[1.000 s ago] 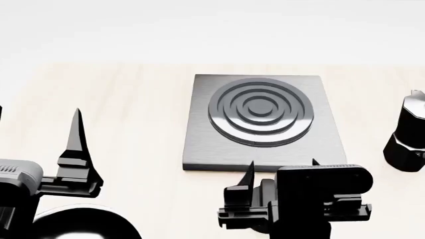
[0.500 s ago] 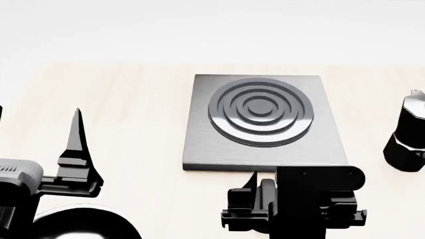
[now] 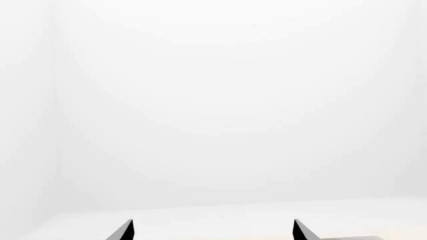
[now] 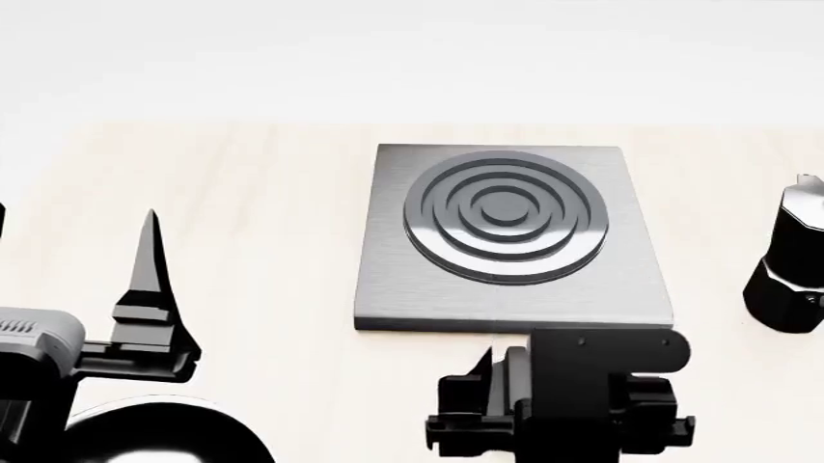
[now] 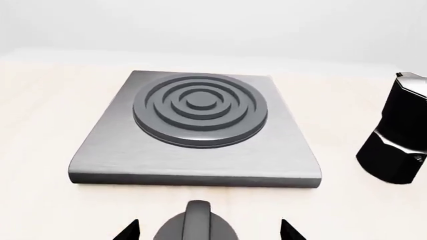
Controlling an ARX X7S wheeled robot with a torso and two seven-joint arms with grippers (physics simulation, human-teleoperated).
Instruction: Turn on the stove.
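The stove (image 4: 512,236) lies flat on the table (image 4: 258,212), mid-scene, with its ringed burner (image 5: 199,110) toward the far side of the plate. Its knob (image 5: 197,220) sits just off the plate's near edge, apart from it; I see it best in my right wrist view, since in the head view my own arm partly hides it.

My right gripper (image 5: 209,229) is spread, its two fingertips standing either side of the knob and touching nothing. My left gripper (image 3: 212,229) is also released and empty, well to the left, pointing at blank wall. A moka pot (image 5: 399,132) stands to the right of the stove.

I judge the plate to be stiff, heavy metal that will stay put, so nothing needs steadying. The knob is the only part to take: small, hard, round, with a raised fin across it. Smooth sides could slip under a twist, so I would close on the flat faces of the fin, centred and low, then rotate about its axis. A grip off-centre risks skidding off rather than turning it.
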